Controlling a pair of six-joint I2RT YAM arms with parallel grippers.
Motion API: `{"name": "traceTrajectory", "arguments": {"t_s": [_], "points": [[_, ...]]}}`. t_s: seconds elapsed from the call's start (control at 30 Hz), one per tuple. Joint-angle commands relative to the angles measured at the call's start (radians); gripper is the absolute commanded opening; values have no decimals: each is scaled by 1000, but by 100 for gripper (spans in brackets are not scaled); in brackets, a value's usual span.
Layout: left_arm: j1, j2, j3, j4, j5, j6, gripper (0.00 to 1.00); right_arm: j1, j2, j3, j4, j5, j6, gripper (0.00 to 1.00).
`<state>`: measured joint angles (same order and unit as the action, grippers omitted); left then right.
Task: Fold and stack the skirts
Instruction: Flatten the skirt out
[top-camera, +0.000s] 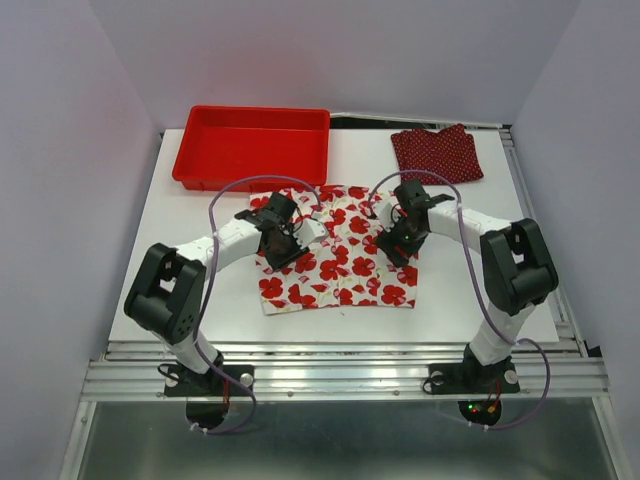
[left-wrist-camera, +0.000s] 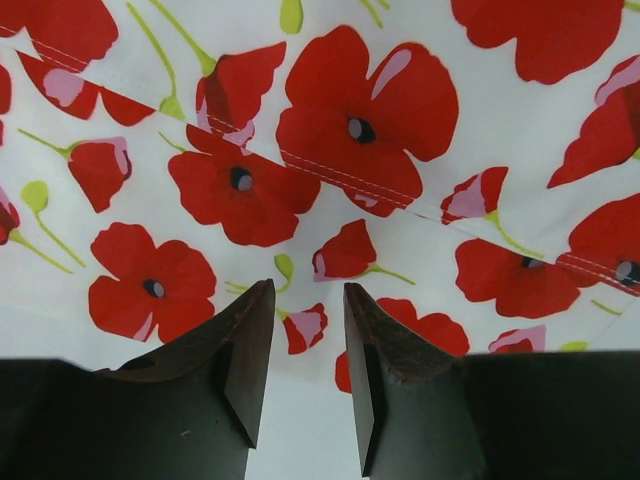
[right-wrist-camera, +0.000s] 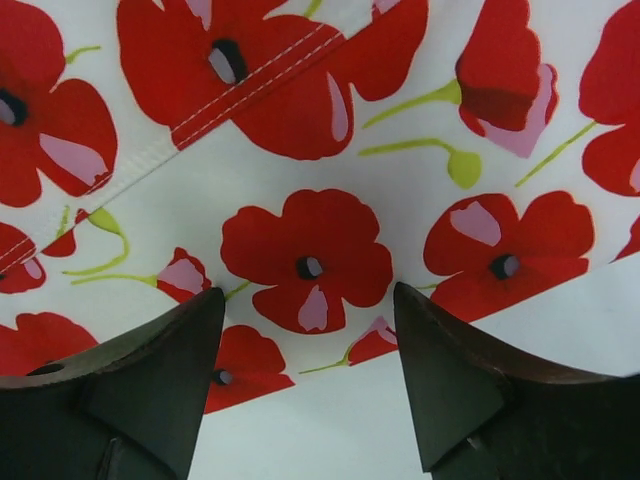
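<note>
The white skirt with large red flowers (top-camera: 345, 270) lies spread out in the middle of the table. Both grippers are down on it. My left gripper (top-camera: 282, 252) is over its left part. In the left wrist view its fingers (left-wrist-camera: 240, 350) stand a narrow gap apart around the left gripper (left-wrist-camera: 308, 295), just above the flowered cloth (left-wrist-camera: 330, 130), with nothing pinched. My right gripper (top-camera: 397, 250) hangs over the right part; in its own view the right gripper (right-wrist-camera: 308, 320) is wider open above the skirt's edge (right-wrist-camera: 300, 260). The dark red polka-dot skirt (top-camera: 436, 152) lies at the back right.
A red plastic tray (top-camera: 252, 150) stands at the back left, just behind the flowered skirt. Grey walls close in both sides. A metal rail (top-camera: 340, 375) runs along the near edge by the arm bases.
</note>
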<state>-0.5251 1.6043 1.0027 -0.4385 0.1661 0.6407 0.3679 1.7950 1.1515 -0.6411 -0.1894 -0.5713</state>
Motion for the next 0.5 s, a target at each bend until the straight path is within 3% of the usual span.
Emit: {"name": "traceTrajectory", "arguments": {"t_s": [0.0,0.1,0.27,0.47], "points": [[8,11,73,12,-7,-21,45,15,-8,-48,6,110,-33,73],[20,40,99,3,24,-44,45,71,-45,-113,-22,128,-78,73],[43,88,135,-14,115,-142,44,320,-140,-292,-49,176,-52,73],[42,181,206,-31,141,-225,45,447,-174,-245,-114,-19,73,77]]}}
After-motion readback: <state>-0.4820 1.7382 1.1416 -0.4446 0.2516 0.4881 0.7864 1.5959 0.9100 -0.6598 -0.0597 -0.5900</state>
